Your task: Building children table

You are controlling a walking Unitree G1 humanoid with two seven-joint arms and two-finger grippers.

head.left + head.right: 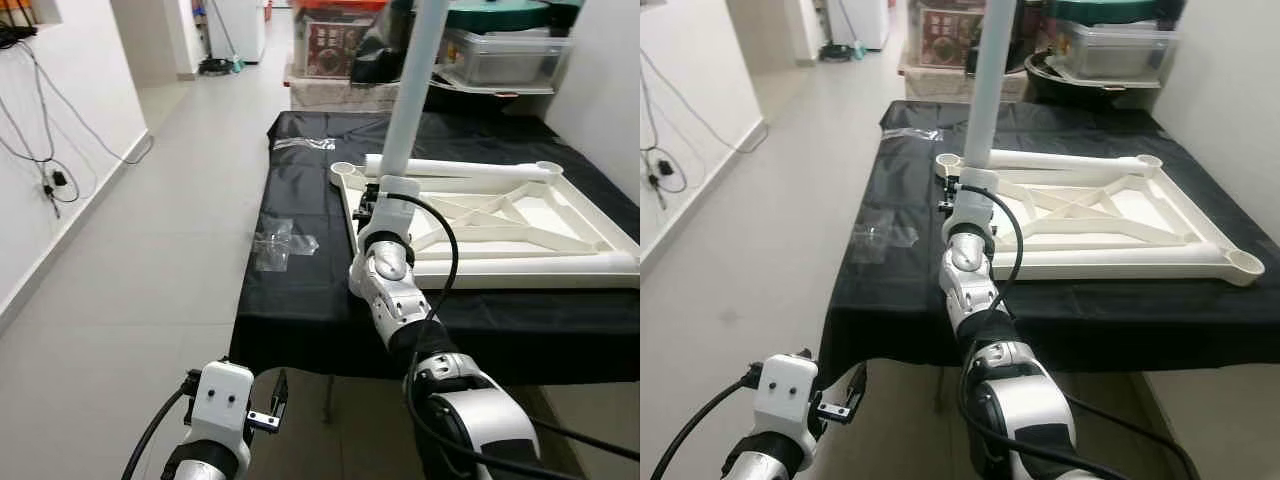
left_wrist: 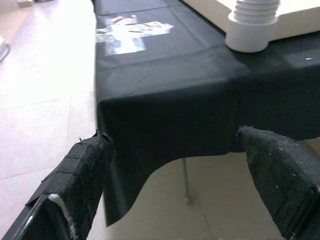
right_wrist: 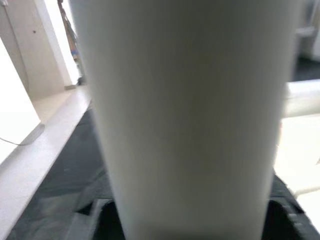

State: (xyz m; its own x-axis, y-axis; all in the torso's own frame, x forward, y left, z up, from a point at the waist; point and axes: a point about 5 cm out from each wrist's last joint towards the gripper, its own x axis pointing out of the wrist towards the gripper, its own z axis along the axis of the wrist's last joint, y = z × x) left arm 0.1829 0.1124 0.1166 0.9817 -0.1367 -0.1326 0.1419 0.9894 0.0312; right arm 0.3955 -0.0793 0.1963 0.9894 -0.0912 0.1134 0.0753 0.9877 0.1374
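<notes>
Gripping the white table leg [image 1: 412, 80], the right gripper [image 1: 372, 200] has its black fingers clamped round the tube low down, just above the near-left corner socket [image 1: 948, 160] of the white tabletop frame [image 1: 500, 225]. Leg stands nearly upright, leaning slightly, with its upper end running out of the top of the head views. In the right wrist view the leg [image 3: 190, 115] is pressed close against the camera.

Frame lies upside down, ribs and diagonal braces showing, on a table draped in black cloth [image 1: 300, 300]. Round sockets sit at the frame's other corners; the near-right one [image 1: 1245, 262] lies toward the cloth's front edge.

Crumpled clear plastic wrap [image 1: 282, 243] lies on the cloth left of the frame; a second clear bag [image 1: 305, 144] sits farther back along the same side.

Left gripper [image 1: 268, 405] hangs in front of the draped table, about level with its top, fingers [image 2: 82, 172] spread apart and holding nothing.

Beyond the table: stacked storage boxes [image 1: 500, 55]. Cables [image 1: 45, 160] trail down the white wall left of the table.
</notes>
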